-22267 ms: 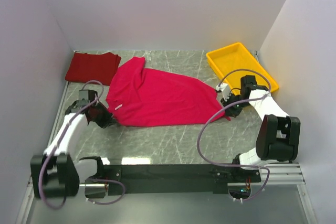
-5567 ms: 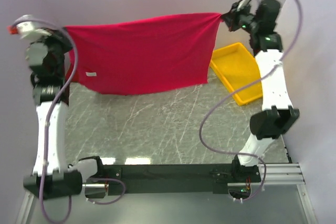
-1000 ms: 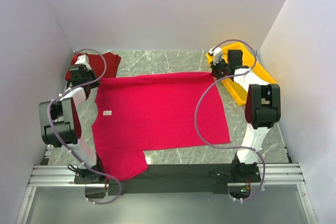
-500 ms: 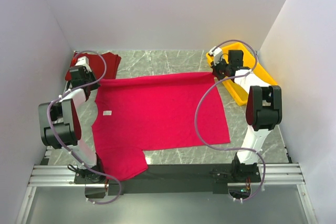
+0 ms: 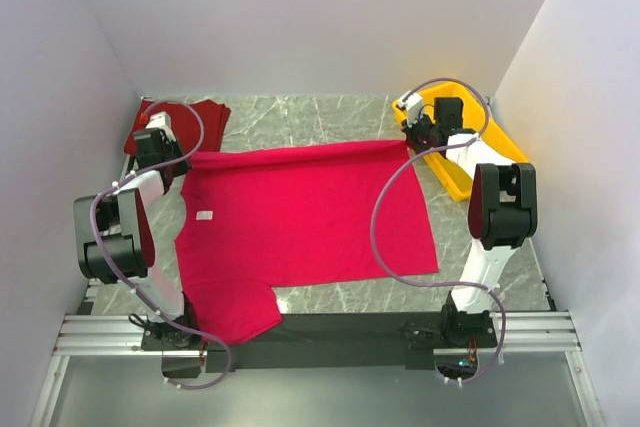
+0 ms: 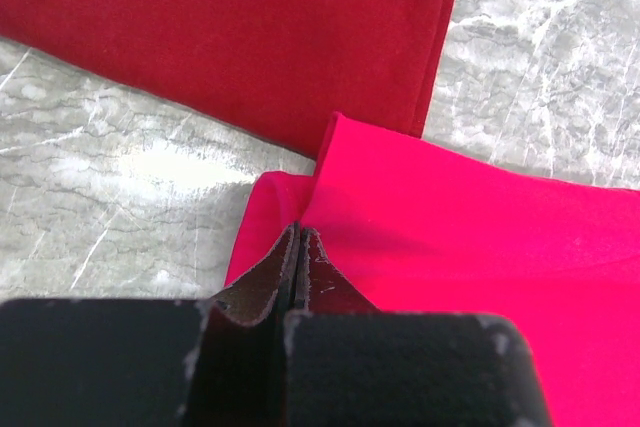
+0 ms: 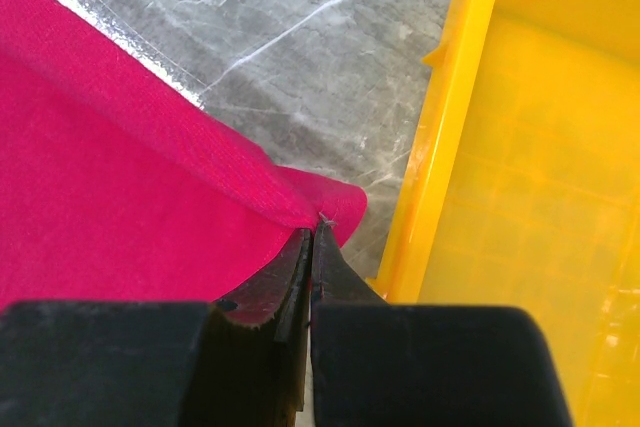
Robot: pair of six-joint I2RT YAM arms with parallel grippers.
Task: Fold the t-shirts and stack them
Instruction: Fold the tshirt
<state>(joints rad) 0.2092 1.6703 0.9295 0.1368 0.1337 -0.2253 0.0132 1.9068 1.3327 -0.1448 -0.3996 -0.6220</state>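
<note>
**A:** Where is the crimson t-shirt [image 5: 300, 217] to be found?

**B:** It is spread nearly flat over the middle of the table [image 5: 330, 117], with its white tag [image 5: 204, 215] seen near the left edge. One sleeve is draped toward the near rail.

**A:** And how is it placed relative to the left tool [image 6: 297, 232]?

**B:** The far-left corner of the cloth is pinched there. The jaws are pressed together on a small raised fold, and the rest of the shirt is spread away to the right of them.

**A:** Is the maroon t-shirt [image 6: 230, 27] touched?

**B:** It is seen lying folded just beyond the pinched corner, in the far-left part of the table. The crimson edge appears to overlap it slightly, though contact cannot be confirmed from the wrist view.

**A:** What is seen at the right tool [image 7: 313, 227]?

**B:** Its jaws are likewise closed on the cloth, at the far-right corner. A small curl of fabric is left poking out past the tips. The yellow tray [image 7: 520, 147] is found just beside that corner, its wall to the right of the jaws, with a strip of bare table between cloth and tray.
</note>
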